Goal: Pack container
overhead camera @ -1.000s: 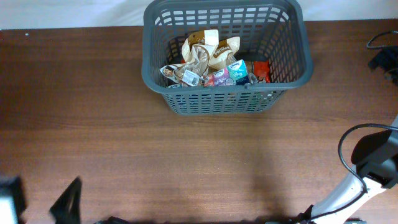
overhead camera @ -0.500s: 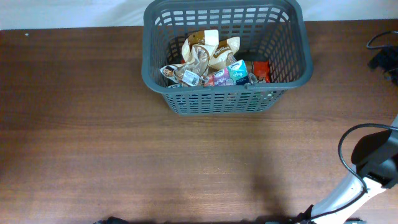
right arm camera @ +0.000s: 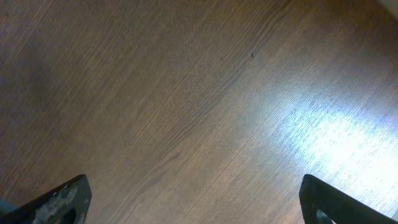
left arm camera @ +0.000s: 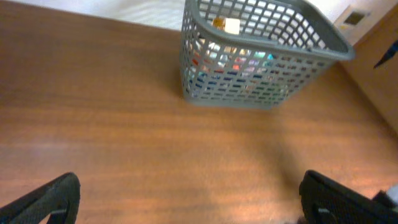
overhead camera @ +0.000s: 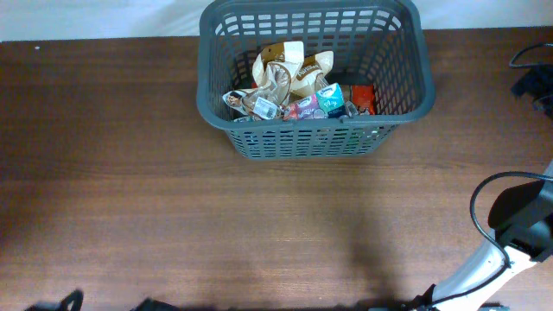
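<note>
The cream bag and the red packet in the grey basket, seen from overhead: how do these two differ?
Colour: the cream bag is cream with brown print, while the red packet is red-orange.
Size: the cream bag is clearly larger than the red packet.
Place: the cream bag lies near the middle, partly over other packs; the red packet lies at the right end, close to the side wall.
Both are inside the grey basket.

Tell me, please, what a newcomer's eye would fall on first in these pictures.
The large dark grey plastic lattice basket at the far middle of the brown wooden table draws the eye first, with a heap of colourful crinkled snack packets inside it. In the wrist views, the left gripper and right gripper stand wide open, holding nothing.
</note>
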`<state>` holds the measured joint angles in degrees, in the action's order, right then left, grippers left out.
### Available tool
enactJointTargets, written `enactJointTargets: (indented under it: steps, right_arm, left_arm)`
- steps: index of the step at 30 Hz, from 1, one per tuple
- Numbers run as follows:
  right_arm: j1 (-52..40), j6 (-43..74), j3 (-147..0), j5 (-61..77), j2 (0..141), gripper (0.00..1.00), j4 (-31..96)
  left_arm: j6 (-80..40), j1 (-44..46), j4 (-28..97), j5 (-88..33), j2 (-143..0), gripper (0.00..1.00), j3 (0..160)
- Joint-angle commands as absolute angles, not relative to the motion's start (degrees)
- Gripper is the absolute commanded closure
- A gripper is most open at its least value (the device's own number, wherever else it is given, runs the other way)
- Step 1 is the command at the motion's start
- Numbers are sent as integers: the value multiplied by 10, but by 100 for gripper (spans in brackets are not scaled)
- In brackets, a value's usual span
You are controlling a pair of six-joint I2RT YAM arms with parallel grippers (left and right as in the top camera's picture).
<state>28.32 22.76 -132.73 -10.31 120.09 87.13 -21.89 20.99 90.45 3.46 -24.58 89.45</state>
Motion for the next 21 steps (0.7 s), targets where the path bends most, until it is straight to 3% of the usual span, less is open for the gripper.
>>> enactJointTargets:
  steps: [1,12,21]
  right_arm:
    - [285,234,-1323,-112,1194,1,871]
    - [285,234,-1323,-112,1194,1,871]
    - [285,234,-1323,-112,1194,1,871]
  left_arm:
    - [-230,208,851,46,-248,1,851]
    - [-149,208,565,58,-248,1,596]
    - [-103,208,224,75,-249,0,359]
